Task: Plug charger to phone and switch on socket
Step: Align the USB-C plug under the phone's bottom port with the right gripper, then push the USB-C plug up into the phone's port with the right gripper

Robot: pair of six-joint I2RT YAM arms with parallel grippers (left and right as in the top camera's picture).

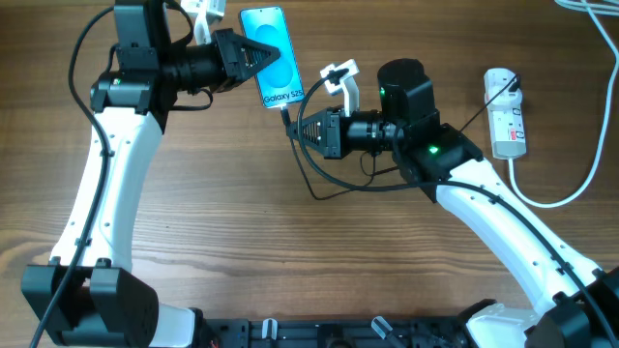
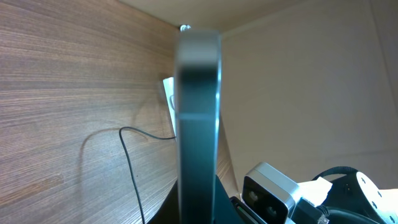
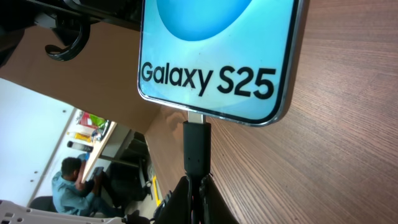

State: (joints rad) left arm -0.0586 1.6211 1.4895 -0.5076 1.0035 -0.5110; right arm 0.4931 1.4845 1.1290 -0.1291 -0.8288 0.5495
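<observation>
The phone [image 1: 274, 53] has a teal screen reading "Galaxy S25". It is held at the table's back, tilted, by my left gripper [image 1: 253, 56], which is shut on its side. In the left wrist view the phone [image 2: 198, 112] shows edge-on between the dark fingers [image 2: 198, 208]. My right gripper [image 1: 302, 129] is shut on the charger's dark plug [image 3: 197, 149]. The plug's metal tip meets the port in the phone's bottom edge [image 3: 217, 56]. The fingertips [image 3: 196, 186] pinch the plug's rear. The thin black cable [image 1: 329, 184] loops back toward the white socket [image 1: 505, 114] at the right.
A thicker white cord [image 1: 590, 164] runs from the socket off the right edge and up to the back corner. The black cable also hangs above the wood in the left wrist view [image 2: 130, 168]. The right arm's wrist camera [image 2: 267, 193] sits close beside the phone.
</observation>
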